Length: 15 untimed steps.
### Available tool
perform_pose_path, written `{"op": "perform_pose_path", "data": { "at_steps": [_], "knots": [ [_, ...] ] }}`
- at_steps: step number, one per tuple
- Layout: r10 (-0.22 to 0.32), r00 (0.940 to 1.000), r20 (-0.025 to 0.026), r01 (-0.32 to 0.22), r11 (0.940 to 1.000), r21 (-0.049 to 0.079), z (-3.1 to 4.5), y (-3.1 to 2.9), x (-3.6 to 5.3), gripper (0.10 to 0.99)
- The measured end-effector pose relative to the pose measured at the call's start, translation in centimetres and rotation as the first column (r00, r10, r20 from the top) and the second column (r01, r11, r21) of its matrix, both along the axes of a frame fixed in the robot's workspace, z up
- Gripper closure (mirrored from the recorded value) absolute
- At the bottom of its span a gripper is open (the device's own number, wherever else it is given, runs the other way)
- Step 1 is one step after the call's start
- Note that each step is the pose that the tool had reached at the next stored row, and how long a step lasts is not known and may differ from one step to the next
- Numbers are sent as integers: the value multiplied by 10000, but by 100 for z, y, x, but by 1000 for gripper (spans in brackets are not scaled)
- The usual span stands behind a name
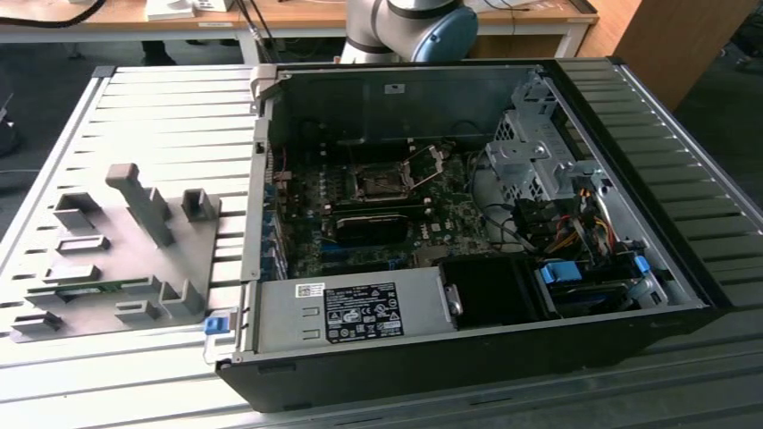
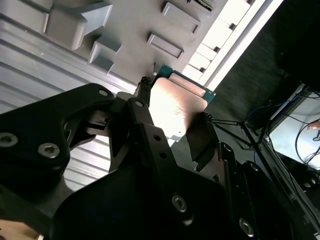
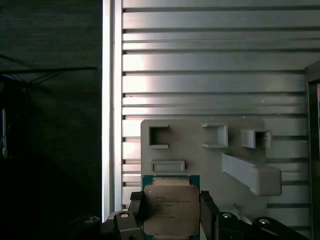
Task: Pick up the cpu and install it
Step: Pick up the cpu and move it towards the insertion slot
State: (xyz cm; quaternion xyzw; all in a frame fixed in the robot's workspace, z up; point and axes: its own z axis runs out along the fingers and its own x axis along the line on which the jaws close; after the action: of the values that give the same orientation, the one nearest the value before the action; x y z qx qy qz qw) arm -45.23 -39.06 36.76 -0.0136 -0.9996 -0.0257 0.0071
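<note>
**Chip gripped in the jaws, above the grey plate**

Right up close, the gripper (image 3: 171,204) has the cpu (image 3: 171,214). The jaws are clenched on it from two opposite edges, and in the second wrist view the black fingers (image 2: 144,117) press in at either side. The silvery-grey metal top faces the cameras and catches the light, with a thin green border showing at the far edge. The chip sits level between the jaws in the first wrist view.

Just behind it lies the holder plate (image 3: 200,165), pale grey with shallow rectangular pockets and a long raised fin. The cpu hangs over the plate's near edge, and the plate looks to be below it rather than touching.

Under the plate runs the surface (image 3: 215,60), ribbed bright metal slat after slat, ending at a pale edge with dark floor beyond.

Out to the exterior view now. The holder plate (image 1: 131,268) rests on the surface (image 1: 167,116) at the exterior view's left, just beside the open computer case (image 1: 394,98). Inside the case is the motherboard (image 1: 412,228), with its square metal-framed socket (image 1: 381,183) near the middle. The power supply (image 1: 346,313) runs along the case's near wall, and cables bunch at the exterior view's right.

Far back, the arm (image 1: 412,27) rises grey and blue behind the case, in front of a wooden desk (image 1: 298,13).
</note>
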Motion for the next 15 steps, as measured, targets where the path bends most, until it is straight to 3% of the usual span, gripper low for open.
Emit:
{"op": "perform_pose_path", "data": {
  "at_steps": [15],
  "knots": [
    [0,10000,14,0,10000,0,397,79,0,545]
  ]
}}
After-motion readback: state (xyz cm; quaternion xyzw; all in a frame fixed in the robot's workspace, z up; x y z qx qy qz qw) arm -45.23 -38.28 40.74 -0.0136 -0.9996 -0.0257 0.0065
